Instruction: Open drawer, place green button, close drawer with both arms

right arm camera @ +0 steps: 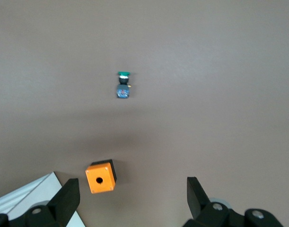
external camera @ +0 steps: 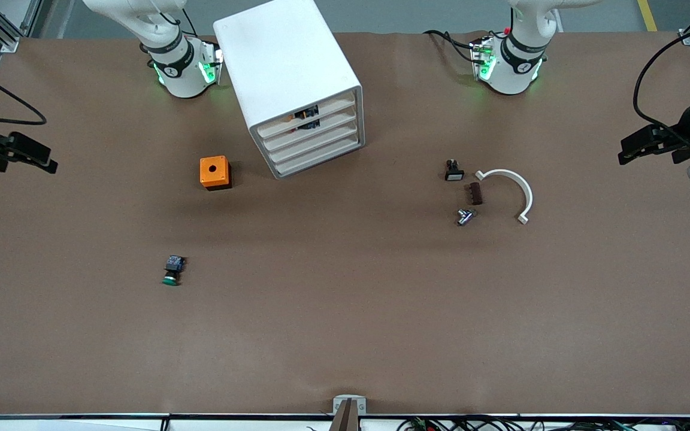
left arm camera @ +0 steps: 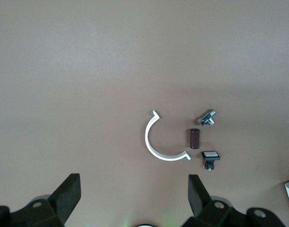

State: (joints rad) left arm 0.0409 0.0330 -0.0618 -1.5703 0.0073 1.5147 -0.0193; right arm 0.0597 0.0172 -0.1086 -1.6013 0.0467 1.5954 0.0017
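A broad brown bench (external camera: pixel 345 335) fills the room's middle, with both arm bases at its top edge in the front view. Starting at the right arm's end, the right pincer (external camera: pixel 32 157) hangs at the bench's edge, its black fingers (right arm camera: pixel 68 198) spread wide and holding nothing. Next comes the tiny push-button with a round green cap and black-and-blue blocky body (external camera: pixel 172 270), lying on its side on open bench, cap toward the front camera. It sits nearer to that camera than the orange plastic cube with a hole on top (external camera: pixel 215 172) and well apart from it.

Beside the cube stands the white boxy four-drawer cabinet (external camera: pixel 288 78); the wide shallow white drawer, third counting downward (external camera: pixel 316 146), looks fully shut.

Toward the left arm's end lie a small black switch with a white face (external camera: pixel 453 171), a short dark brown block (external camera: pixel 475 193), a little silver metal fitting (external camera: pixel 465 216) and a curved white plastic clamp (external camera: pixel 510 190). The left pincer (external camera: pixel 650 143) waits at that edge, fingers (left arm camera: pixel 68 196) wide apart.

The button should be light and rigid; I would pinch the flat sides of its blocky body, since the rounded cap may slip.
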